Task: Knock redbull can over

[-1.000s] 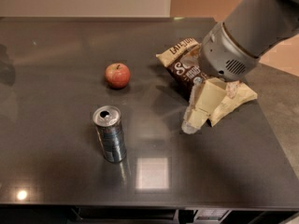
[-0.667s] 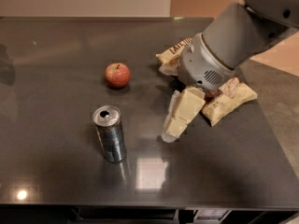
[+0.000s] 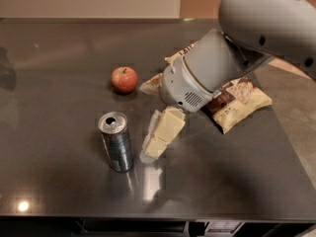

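**Can Standing, Gripper Just Beside It**

The redbull can (image 3: 116, 142) is being seen standing upright at the lower left of middle, on the dark table (image 3: 54, 48). A red apple (image 3: 124, 79) is sitting above it. The gripper (image 3: 157, 141) is being held low, just right of the can. It is spread wide open. A snack bag (image 3: 242, 102) is lying at the right.

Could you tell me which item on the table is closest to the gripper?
The redbull can, upright beside the gripper; the apple and snack bag lie farther back.
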`<state>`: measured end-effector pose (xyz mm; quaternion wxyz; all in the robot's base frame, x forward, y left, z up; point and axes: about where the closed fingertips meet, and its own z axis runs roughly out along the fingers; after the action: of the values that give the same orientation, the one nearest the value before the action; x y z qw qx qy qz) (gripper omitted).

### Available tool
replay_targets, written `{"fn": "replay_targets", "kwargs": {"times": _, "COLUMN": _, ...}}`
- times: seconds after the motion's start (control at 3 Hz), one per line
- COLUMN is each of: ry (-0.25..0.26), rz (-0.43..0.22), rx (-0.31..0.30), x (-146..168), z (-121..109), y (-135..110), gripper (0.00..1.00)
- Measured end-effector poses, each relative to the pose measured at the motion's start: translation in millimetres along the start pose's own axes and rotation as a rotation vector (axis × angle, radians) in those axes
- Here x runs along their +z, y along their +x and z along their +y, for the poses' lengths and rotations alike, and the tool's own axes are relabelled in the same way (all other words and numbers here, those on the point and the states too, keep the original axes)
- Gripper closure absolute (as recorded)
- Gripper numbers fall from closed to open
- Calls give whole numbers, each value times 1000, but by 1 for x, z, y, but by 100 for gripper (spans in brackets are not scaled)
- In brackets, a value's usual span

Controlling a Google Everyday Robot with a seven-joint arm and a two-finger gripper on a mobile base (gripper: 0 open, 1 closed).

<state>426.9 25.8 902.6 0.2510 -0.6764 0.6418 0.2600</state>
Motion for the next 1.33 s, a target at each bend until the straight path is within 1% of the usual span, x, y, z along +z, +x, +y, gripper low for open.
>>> {"fn": "replay_targets", "kwargs": {"times": 0.33, "ry": -24, "rz": -47, "rx": 0, "x": 15, "z": 3, "y": -9, "gripper": 0}}
{"fn": "replay_targets", "kwargs": {"times": 0.67, "ry": -29, "rz": -93, "rx": -14, "x": 24, "z": 8, "y": -18, "gripper": 0}}
{"fn": "replay_targets", "kwargs": {"times": 1.0, "ry": -31, "rz": -129, "rx": -46, "x": 29, "z": 13, "y": -25, "gripper": 0}}
{"fn": "replay_targets", "kwargs": {"times": 1.33, "ry": -45, "rz": -144, "rx": -80, "x": 35, "z": 18, "y": -31, "gripper": 6}}
